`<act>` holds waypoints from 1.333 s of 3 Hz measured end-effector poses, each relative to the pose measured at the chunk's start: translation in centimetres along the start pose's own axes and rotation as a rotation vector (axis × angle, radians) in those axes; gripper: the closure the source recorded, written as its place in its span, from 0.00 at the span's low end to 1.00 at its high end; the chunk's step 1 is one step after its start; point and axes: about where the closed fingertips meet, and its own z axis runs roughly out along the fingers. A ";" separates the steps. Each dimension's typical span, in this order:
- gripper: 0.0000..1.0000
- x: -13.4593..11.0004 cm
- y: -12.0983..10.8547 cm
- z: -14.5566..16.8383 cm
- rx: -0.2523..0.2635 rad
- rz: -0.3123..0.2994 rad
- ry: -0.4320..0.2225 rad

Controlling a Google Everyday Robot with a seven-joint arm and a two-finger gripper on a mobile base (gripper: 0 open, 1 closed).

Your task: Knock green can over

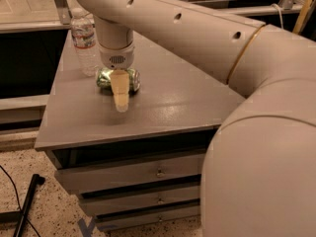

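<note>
We place cream two-finger gripper (pixel 121 100) above grey flat table top (pixel 187 107), toward its left side. Small green aluminium can (pixel 104 78) lies on its side on top, between open jaws. Clear plastic water bottle (pixel 84 41) upright behind-left of jaws, near can. Drawers (pixel 158 172) below top.
</note>
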 end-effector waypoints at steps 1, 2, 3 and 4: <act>0.00 0.0 0.0 -0.1 0.003 -0.001 -0.009; 0.00 0.1 0.0 -0.4 0.012 -0.004 -0.033; 0.00 1.5 1.7 -6.7 0.160 -0.025 -0.172; 0.00 3.7 3.1 -13.4 0.295 -0.017 -0.249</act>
